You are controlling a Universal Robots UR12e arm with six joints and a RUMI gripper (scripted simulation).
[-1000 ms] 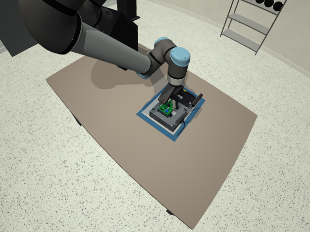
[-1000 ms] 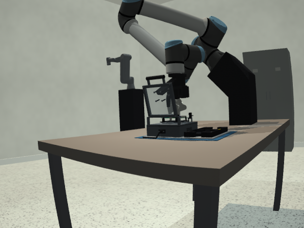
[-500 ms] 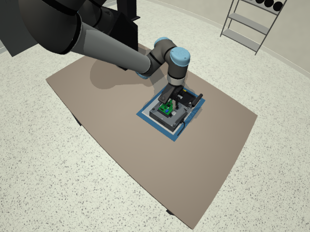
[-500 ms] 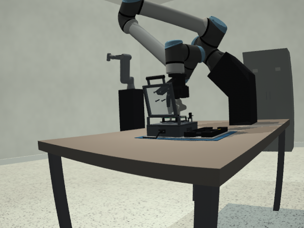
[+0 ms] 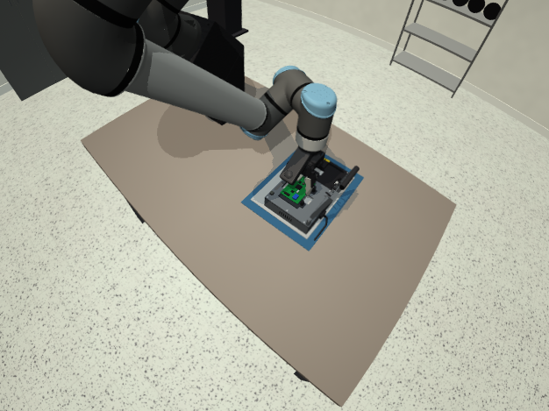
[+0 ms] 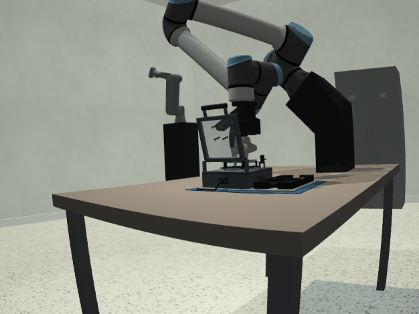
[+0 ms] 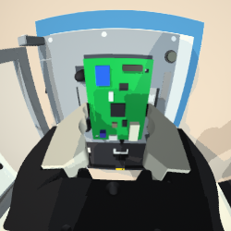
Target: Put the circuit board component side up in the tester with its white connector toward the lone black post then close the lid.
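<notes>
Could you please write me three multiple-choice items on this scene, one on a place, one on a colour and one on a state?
1. Where is the circuit board?
A. in the tray
B. between the gripper's fingers, over the tester
C. on the floor

2. What colour is the mat under the tester?
A. red
B. yellow
C. blue

3. How does the tester's lid stand?
A. raised open
B. latched shut
C. taken off

Answers: 1 B, the gripper clasps its edges; 2 C, a blue border shows; 3 A, it stands upright.
</notes>
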